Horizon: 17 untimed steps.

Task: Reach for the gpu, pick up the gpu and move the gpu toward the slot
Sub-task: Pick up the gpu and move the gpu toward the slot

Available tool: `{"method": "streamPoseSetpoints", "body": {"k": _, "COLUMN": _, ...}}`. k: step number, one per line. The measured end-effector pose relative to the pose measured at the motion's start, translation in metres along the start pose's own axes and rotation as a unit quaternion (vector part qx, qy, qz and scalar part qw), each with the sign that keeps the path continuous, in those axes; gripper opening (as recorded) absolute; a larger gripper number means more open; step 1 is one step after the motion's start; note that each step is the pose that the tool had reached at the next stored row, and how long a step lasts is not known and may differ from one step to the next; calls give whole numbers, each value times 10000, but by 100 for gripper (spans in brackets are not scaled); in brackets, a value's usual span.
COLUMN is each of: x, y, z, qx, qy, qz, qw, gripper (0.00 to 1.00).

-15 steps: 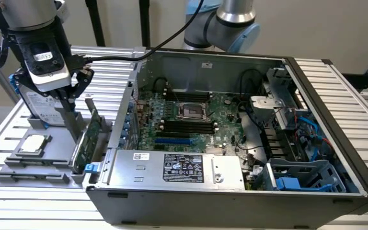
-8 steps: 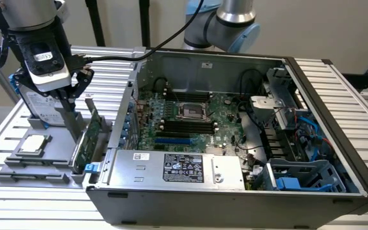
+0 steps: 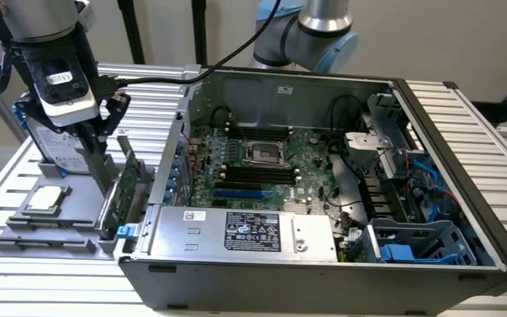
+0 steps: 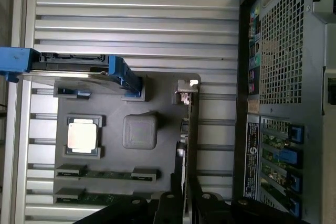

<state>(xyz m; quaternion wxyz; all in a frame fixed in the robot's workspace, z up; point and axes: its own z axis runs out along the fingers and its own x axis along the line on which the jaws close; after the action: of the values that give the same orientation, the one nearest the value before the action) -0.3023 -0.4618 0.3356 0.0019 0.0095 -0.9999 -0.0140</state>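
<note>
The gpu (image 3: 127, 185) is noted standing on edge in the grey holder (image 4: 163, 103) just beside the computer case (image 3: 236, 284), the gripper (image 3: 103, 168) positioned at its upper edge; whether it is clamped cannot be told.

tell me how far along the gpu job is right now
Done: the reach looks complete, with the gripper at the top edge of the gpu. In hand: nothing is clearly lifted; the gpu stands on edge in the gray holder beside the computer case. Left: the lift and the move toward the slot inside the case.
</note>
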Motion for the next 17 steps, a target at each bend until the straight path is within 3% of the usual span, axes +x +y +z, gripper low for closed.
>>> {"method": "streamPoseSetpoints", "body": {"k": 1, "x": 0, "y": 0, "z": 0, "qx": 0, "qy": 0, "qz": 0, "qw": 10000, "gripper": 30}}
{"method": "streamPoseSetpoints", "body": {"k": 4, "x": 5, "y": 0, "z": 4, "qx": 1, "qy": -7, "qz": 0, "qw": 10000, "gripper": 36}}
{"method": "streamPoseSetpoints", "body": {"k": 5, "x": 6, "y": -2, "z": 16, "qx": 0, "qy": -9, "qz": -1, "qw": 10000, "gripper": 42}}
{"method": "streamPoseSetpoints", "body": {"k": 17, "x": 47, "y": -14, "z": 234, "qx": 0, "qy": -18, "qz": 0, "qw": 10000, "gripper": 42}}
